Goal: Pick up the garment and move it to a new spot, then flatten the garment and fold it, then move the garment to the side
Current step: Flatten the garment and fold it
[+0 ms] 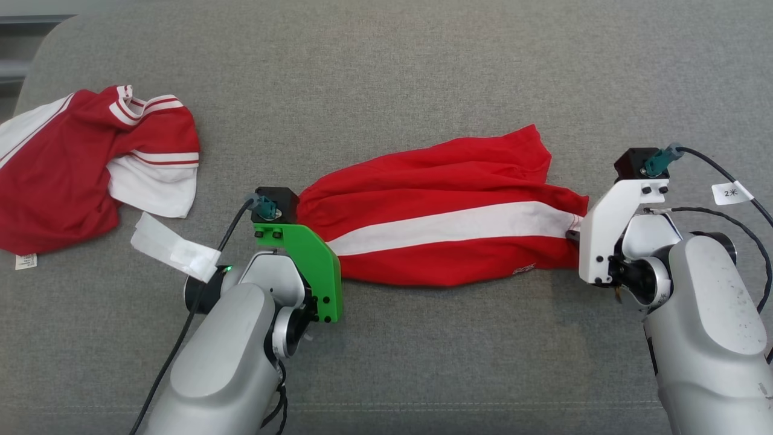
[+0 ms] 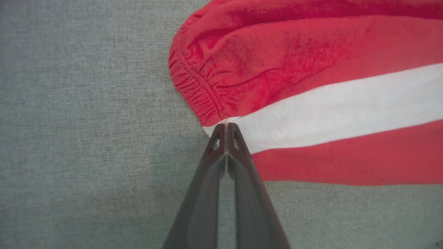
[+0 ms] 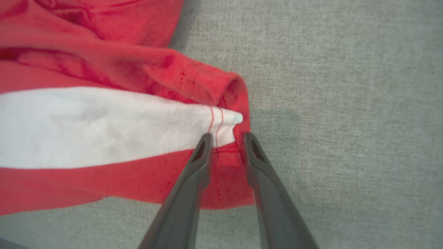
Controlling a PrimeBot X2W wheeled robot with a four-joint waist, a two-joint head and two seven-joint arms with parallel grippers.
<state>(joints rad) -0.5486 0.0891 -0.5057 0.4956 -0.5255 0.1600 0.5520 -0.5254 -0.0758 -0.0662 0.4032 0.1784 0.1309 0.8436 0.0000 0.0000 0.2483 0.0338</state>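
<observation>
At the upper left of the head view a crumpled red-and-white jersey [image 1: 66, 175] lies on the grey upholstered surface [image 1: 423, 72], with a small white care label at its lower edge. Just right of it, a white paper tag [image 1: 175, 248] hangs on the left arm's cable. The left arm's green bracket [image 1: 308, 260] sits at the left end of the red shorts [image 1: 447, 223], which lie stretched sideways across the middle of the frame, wrinkled along the top, with a white stripe running lengthwise. In the left wrist view the left gripper [image 2: 225, 126] is clenched, its two dark fingers pressed together, their tips at the gathered elastic waistband where the white stripe ends, pinching that edge. At the right end of the shorts stands the right arm's white bracket [image 1: 610, 223], and a small white tag [image 1: 732, 193] marked "2" hangs on the cable at the far right. In the right wrist view the right gripper [image 3: 226, 138] is partly open and closing: its fingers stand apart on either side of the stitched hem corner, with the cloth lying loose between them.
</observation>
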